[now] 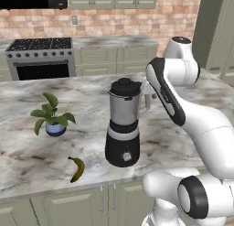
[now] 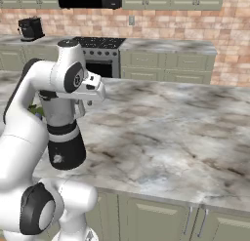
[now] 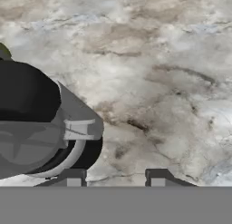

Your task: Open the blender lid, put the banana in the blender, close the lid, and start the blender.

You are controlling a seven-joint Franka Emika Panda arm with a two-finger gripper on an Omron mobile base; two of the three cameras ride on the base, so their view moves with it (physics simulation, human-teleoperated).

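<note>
My countertop blender [image 1: 123,129], a shiny opaque grey handled jar on a round black-and-silver base with a small white knob, stands upright on the marbled grey-and-brown bench [image 1: 183,133] near its front edge. The round black domed lid [image 1: 125,87] sits on top of the jar, closed. The small curved yellow banana [image 1: 77,169] with dark ends lies flat on the bench, in front of the blender and to its left, apart from it and close to the front edge. Farther left and back stands a leafy green plant in a small blue pot [image 1: 53,115]. My tool [image 3: 113,177] hovers beside the top of the jar, on its handle side; its two dark fingertips [image 3: 72,177] stand a little apart with bare bench between them, grasping nothing. From the hand view the lid [image 3: 25,119] lies just left of them.
</note>
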